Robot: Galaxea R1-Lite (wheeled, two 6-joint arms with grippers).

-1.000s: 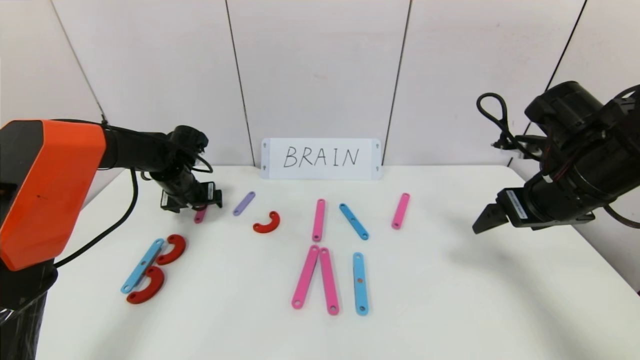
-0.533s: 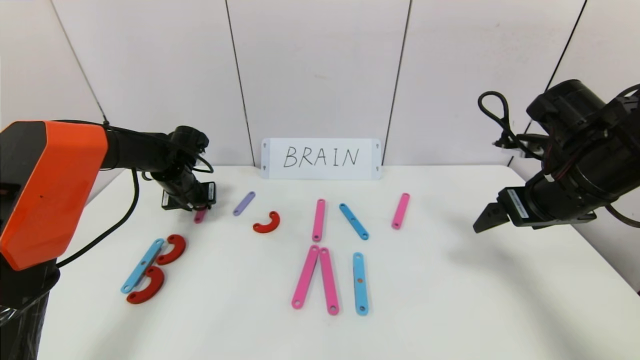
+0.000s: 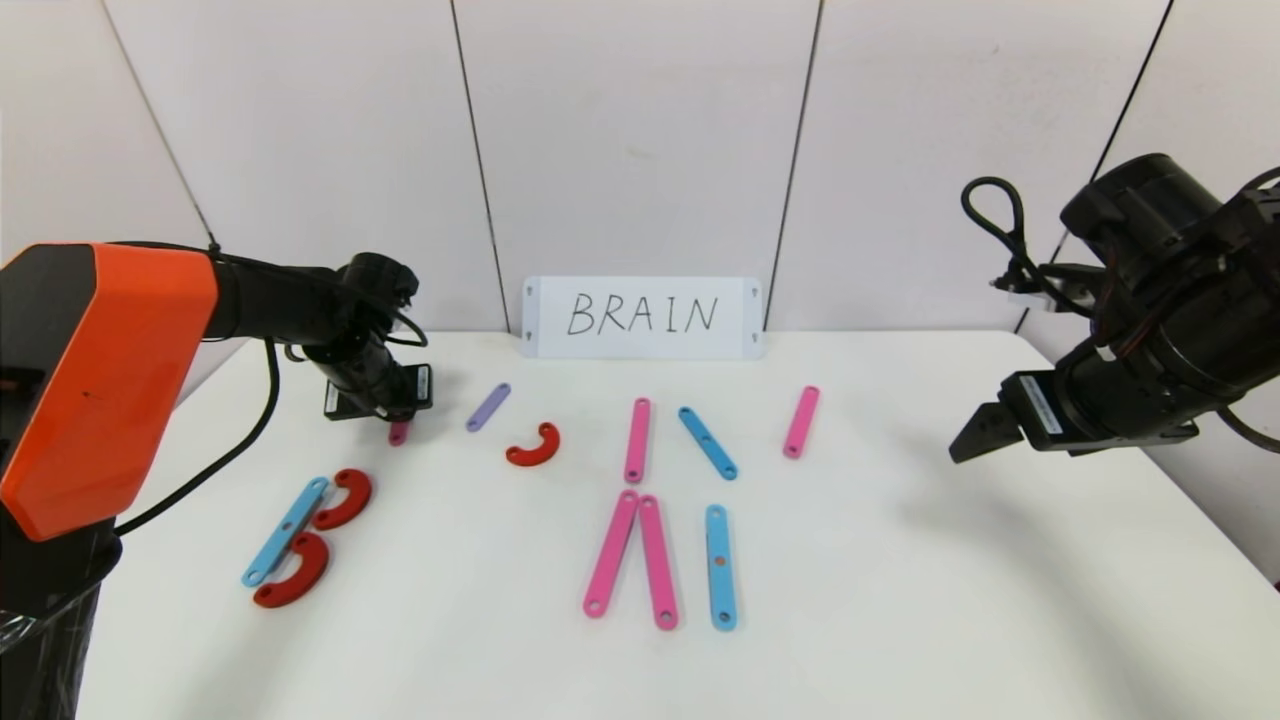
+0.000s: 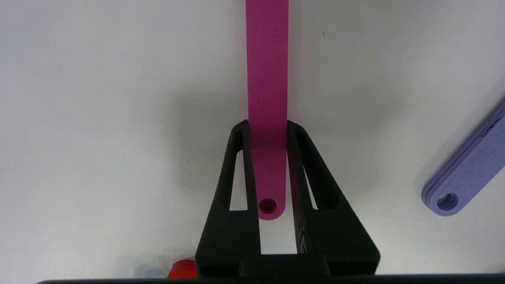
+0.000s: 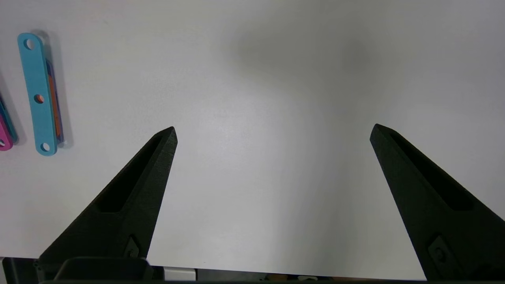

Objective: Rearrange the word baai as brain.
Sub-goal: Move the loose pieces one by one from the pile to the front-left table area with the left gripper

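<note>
- left gripper point(image 4: 267, 136) clamped tight across the width of a pink strip point(image 4: 267, 79), near its holed end, at the far left of the table point(image 3: 900, 620); strip lies flat, so pinching the edges is likely the only way to lift it
- in the head view left gripper point(image 3: 388, 405) hides most of that strip, only its near tip point(image 3: 399, 433) shows
- purple strip point(image 3: 488, 407) just beside, apart from it; red half-ring point(image 3: 534, 446) next along, probably R parts waiting
- light-blue strip point(image 3: 284, 530) with two red half-rings point(image 3: 345, 497) point(image 3: 295, 572) touching it = the B, front left, looks done
- middle: two pink strips leaning together at the top point(image 3: 634, 555), light-blue strip point(image 3: 720, 566) beside them
- behind: upright pink strip point(image 3: 637, 440), slanted light-blue strip point(image 3: 708, 442), pink strip point(image 3: 802, 421), loose N-ish group
- count: pink 5, light-blue 3, purple 1, red half-rings 3
- white BRAIN card point(image 3: 642, 317) stands at the back as the reference
- right gripper point(image 3: 975, 437) hovers over bare table on the right, fingers spread wide, nothing in them
</note>
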